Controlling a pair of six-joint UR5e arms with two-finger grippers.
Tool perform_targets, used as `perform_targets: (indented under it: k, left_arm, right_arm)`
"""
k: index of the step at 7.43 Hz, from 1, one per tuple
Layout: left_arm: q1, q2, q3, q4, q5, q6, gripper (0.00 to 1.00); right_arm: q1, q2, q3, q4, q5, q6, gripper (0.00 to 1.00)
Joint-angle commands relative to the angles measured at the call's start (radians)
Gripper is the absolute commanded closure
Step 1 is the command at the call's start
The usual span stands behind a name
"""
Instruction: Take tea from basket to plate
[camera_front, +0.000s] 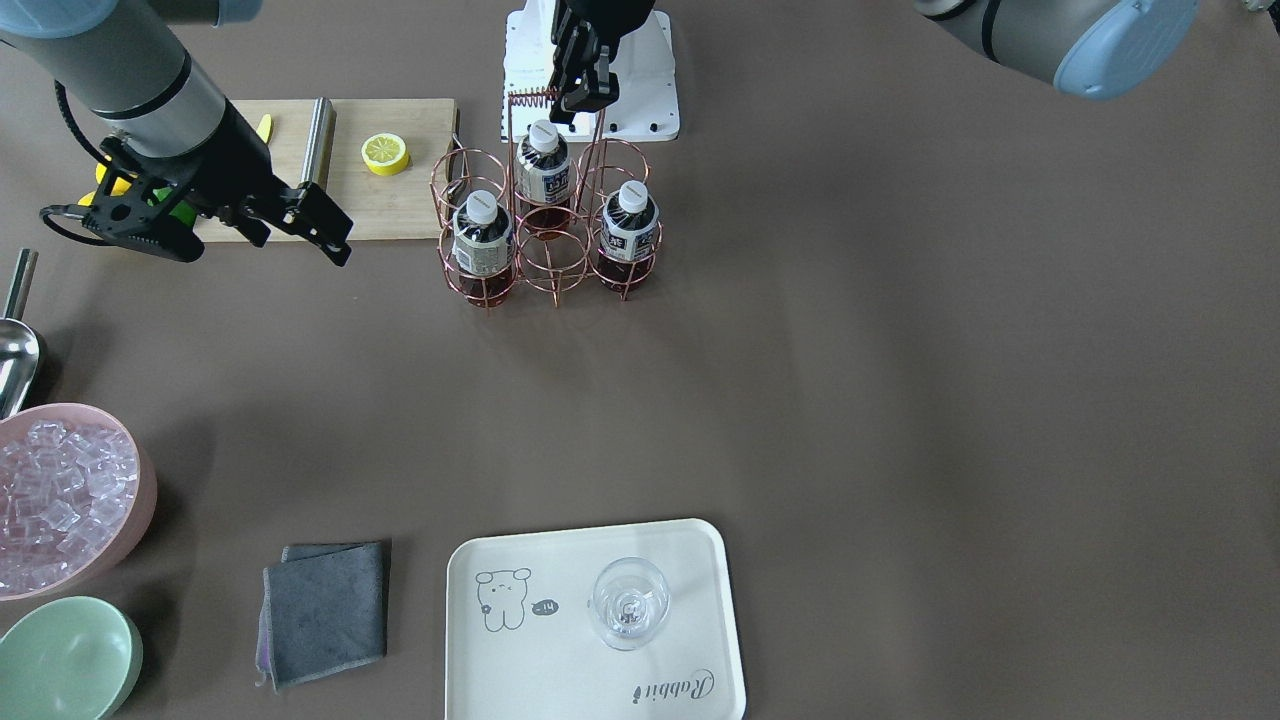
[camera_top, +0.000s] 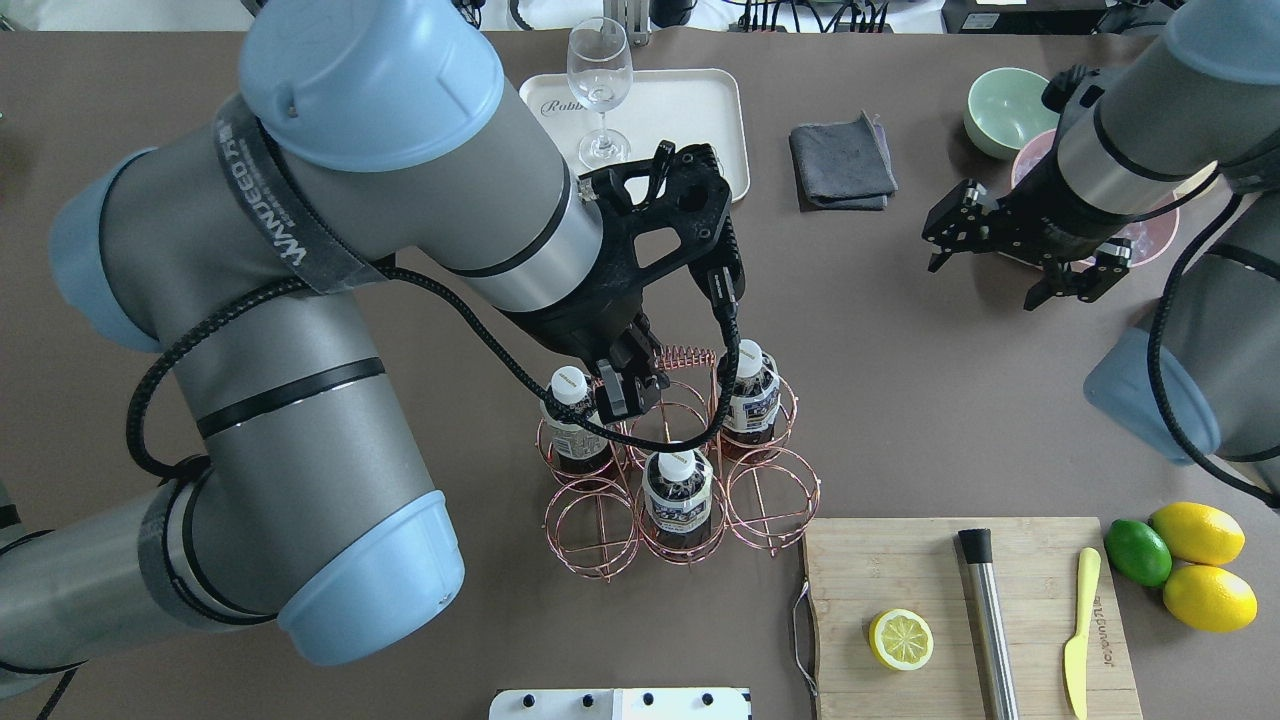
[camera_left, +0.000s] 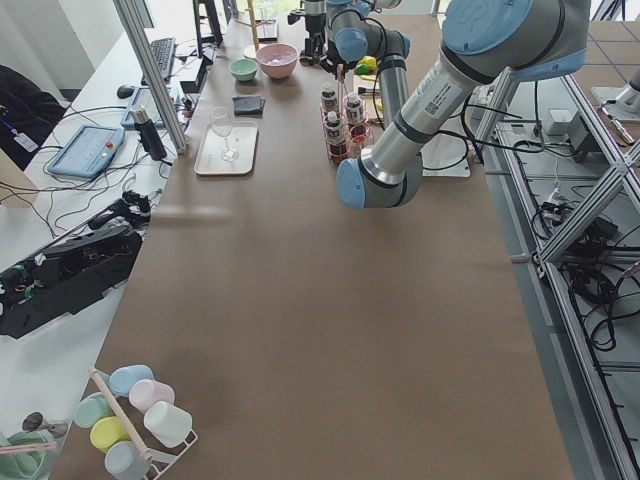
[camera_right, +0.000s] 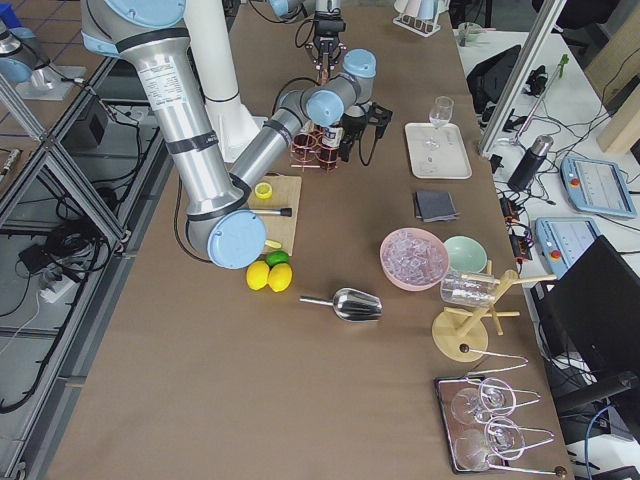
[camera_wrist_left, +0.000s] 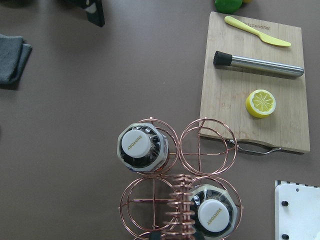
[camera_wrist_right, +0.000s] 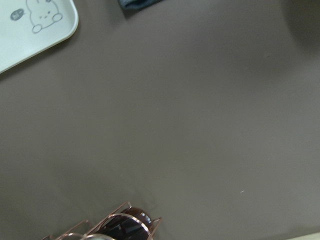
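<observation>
Fingertips of the left pincer (camera_top: 625, 390) hang right at the curly wire handle (camera_top: 686, 355) on top of the basket (camera_top: 772, 492). They pinch the handle.

Three tea bottles (camera_top: 680, 495) stand in the basket, each in its own ring. Every bottle stands straight, its long way going up and down, with the white cap on top. Two are in the basket's row far from the robot, in the two end rings, and the ring between them is empty. The third is in the middle ring of the near row, with an empty ring on each side.

The right pincer (camera_top: 936, 248) hovers well apart from the basket, on the robot's right. Its fingers are spread and hold nothing.

The plate (camera_top: 700, 110) lies well apart from the basket, on the side far from the robot. A wine glass (camera_top: 600, 70) stands on it, and a gray cloth (camera_top: 840, 165) lies near it.

A wooden board (camera_top: 880, 570) lies just beside the basket on the robot's right. Half a lemon (camera_top: 900, 640), a metal stick (camera_top: 990, 620) and a yellow knife (camera_top: 1080, 630) lie on it.
</observation>
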Motion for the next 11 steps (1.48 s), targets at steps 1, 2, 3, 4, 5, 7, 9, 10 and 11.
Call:
perform_targets:
  k: [1, 2, 3, 4, 5, 7, 9, 10, 11]
  left_arm:
    - [-0.001, 0.0, 0.0, 0.0, 0.0, 0.0, 1.0]
    - [-0.002, 0.002, 0.0, 0.0, 0.0, 0.0, 1.0]
    - [-0.004, 0.003, 0.0, 0.0, 0.0, 0.002, 1.0]
    - [-0.004, 0.003, 0.0, 0.0, 0.0, 0.003, 1.0]
    - [-0.005, 0.005, 0.0, 0.0, 0.0, 0.003, 1.0]
    - [-0.005, 0.005, 0.0, 0.0, 0.0, 0.003, 1.0]
    - [-0.007, 0.005, 0.0, 0.0, 0.0, 0.003, 1.0]
    - [-0.007, 0.005, 0.0, 0.0, 0.0, 0.003, 1.0]
    - [-0.008, 0.005, 0.0, 0.0, 0.0, 0.005, 1.0]
  right_arm:
    - [-0.013, 0.061, -0.031, 0.078, 0.108, 0.199, 0.0]
    - [-0.013, 0.123, -0.073, 0.077, 0.132, 0.245, 0.0]
    - [-0.024, 0.165, -0.107, 0.078, 0.167, 0.279, 0.0]
    - [-0.057, 0.181, -0.117, 0.078, 0.168, 0.279, 0.0]
    - [-0.077, 0.188, -0.133, 0.08, 0.163, 0.279, 0.0]
    - [-0.131, 0.237, -0.167, 0.077, 0.152, 0.284, 0.02]
    - [-0.152, 0.26, -0.184, 0.068, 0.12, 0.283, 0.06]
    - [-0.145, 0.259, -0.19, 0.068, 0.12, 0.281, 0.1]
    - [-0.133, 0.254, -0.189, 0.062, 0.119, 0.278, 0.14]
